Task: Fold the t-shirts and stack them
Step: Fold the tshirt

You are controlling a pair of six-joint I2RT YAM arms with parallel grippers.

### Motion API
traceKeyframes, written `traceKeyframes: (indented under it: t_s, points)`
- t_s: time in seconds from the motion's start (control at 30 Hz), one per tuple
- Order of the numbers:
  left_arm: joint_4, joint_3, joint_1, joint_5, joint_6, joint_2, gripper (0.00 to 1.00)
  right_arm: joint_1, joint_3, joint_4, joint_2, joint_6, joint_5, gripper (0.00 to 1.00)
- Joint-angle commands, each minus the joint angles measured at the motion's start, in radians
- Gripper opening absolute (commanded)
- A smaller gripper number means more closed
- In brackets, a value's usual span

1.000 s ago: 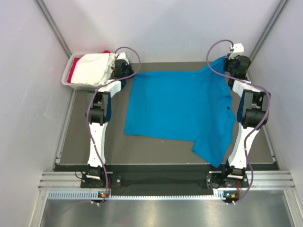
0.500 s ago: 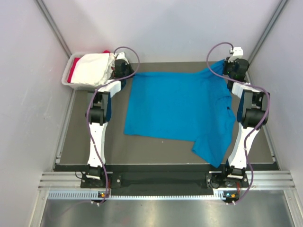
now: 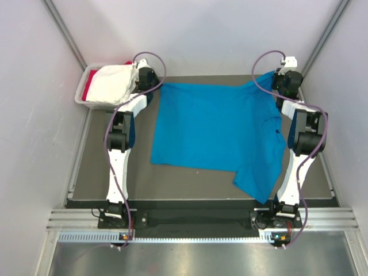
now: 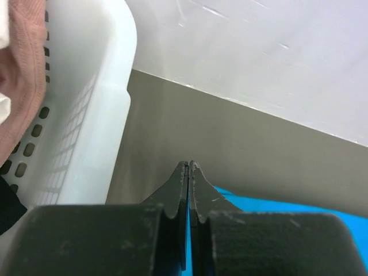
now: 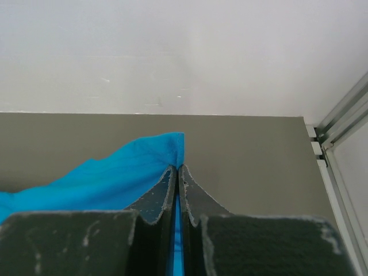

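The bright blue t-shirt (image 3: 215, 129) lies spread over the dark table mat, with a sleeve reaching toward the front right. My left gripper (image 3: 150, 84) is shut on its far left corner, and blue cloth (image 4: 188, 241) shows between the closed jaws in the left wrist view. My right gripper (image 3: 282, 75) is shut on the far right corner, which (image 5: 155, 155) sticks up past the jaw tips in the right wrist view. A white shirt (image 3: 115, 83) and a red one (image 3: 86, 92) lie bunched in the tub at the far left.
The pale grey plastic tub (image 3: 80, 95) stands at the far left corner; its wall (image 4: 86, 115) is close beside my left gripper. White walls enclose the back and sides. A metal frame post (image 5: 339, 115) runs at the far right.
My left gripper has moved toward the back with the shirt's left corner, pulling the far edge straighter and tauter. The right gripper has shifted only slightly.
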Motion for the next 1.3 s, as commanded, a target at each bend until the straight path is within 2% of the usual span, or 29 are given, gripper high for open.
traceKeyframes:
  t_s: [0.0, 0.37, 1.27]
  points:
    - [-0.008, 0.042, 0.009, -0.051, -0.034, -0.044, 0.0, -0.007, 0.016, 0.059, -0.038, 0.004, 0.027, 0.0]
    - [-0.031, 0.076, 0.007, -0.044, -0.038, -0.011, 0.0, -0.021, 0.024, 0.081, -0.029, 0.069, 0.05, 0.0]
    - [-0.026, 0.079, 0.009, -0.035, -0.054, 0.021, 0.0, -0.027, 0.03, 0.069, -0.047, 0.05, 0.024, 0.0]
